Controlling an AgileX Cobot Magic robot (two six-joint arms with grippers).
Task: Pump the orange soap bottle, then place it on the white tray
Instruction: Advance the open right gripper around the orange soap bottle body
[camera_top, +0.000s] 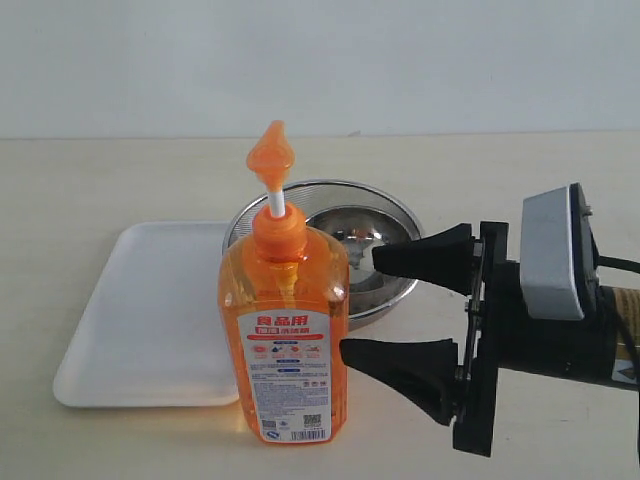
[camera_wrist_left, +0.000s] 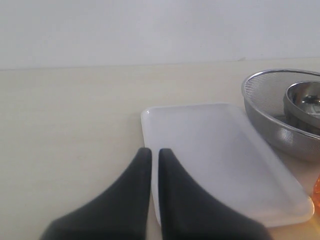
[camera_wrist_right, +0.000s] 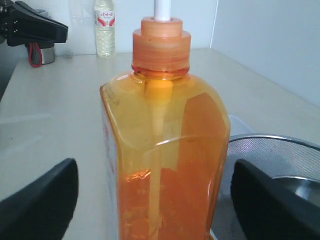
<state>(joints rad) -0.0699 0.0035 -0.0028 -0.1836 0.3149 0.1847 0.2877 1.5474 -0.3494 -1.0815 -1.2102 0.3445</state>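
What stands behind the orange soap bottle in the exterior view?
A round steel bowl stands behind the orange soap bottle, with the white tray beside it. The bottle covers the bowl's near left part and the tray's right edge.

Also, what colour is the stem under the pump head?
White; the stem shows best in the exterior view.

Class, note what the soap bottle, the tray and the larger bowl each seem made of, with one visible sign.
Orange soap bottle: translucent glossy plastic, probably; liquid and dip tube show through. White tray: matte white, likely plastic or foam; no reflections. Larger bowl: shiny steel-like metal, with a finely meshed or perforated wall and bright glints.
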